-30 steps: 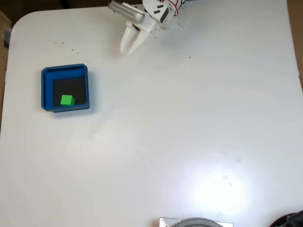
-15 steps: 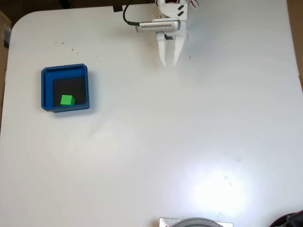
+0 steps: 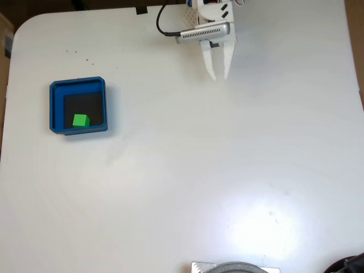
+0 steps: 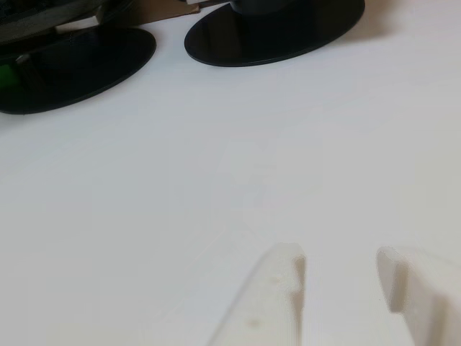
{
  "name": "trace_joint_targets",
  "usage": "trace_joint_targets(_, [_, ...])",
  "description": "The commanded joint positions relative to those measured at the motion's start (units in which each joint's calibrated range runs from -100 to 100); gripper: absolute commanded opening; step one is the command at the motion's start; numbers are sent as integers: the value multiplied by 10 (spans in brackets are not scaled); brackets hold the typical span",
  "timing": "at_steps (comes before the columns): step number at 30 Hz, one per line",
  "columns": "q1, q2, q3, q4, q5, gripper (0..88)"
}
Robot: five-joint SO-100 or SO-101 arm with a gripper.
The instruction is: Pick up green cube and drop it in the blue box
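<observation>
Resting inside the blue box (image 3: 56, 108), the green cube (image 3: 81, 120); gripper (image 3: 219, 76) apart, empty

bare table (image 3: 227, 170), blue box (image 3: 55, 108) far left

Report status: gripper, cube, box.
Gripper open, empty, at table's far edge. Green cube inside blue box, on its floor. Nothing in the way.

Fixed view is bright and sharp; a strong glare patch sits on the glossy white table top (image 3: 267, 227), w/ only faint soft shadows. Other view is softer: the two white plastic fingertips (image 4: 281, 277) are blurred, and the black round bases (image 4: 274, 29) are slightly hazy.
</observation>
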Motion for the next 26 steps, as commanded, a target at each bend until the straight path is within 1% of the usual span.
trace_joint_targets(1, [-6,-14,5,-10,3,42])
trace_joint_targets(26, [-5,-13,5,-10,0,42])
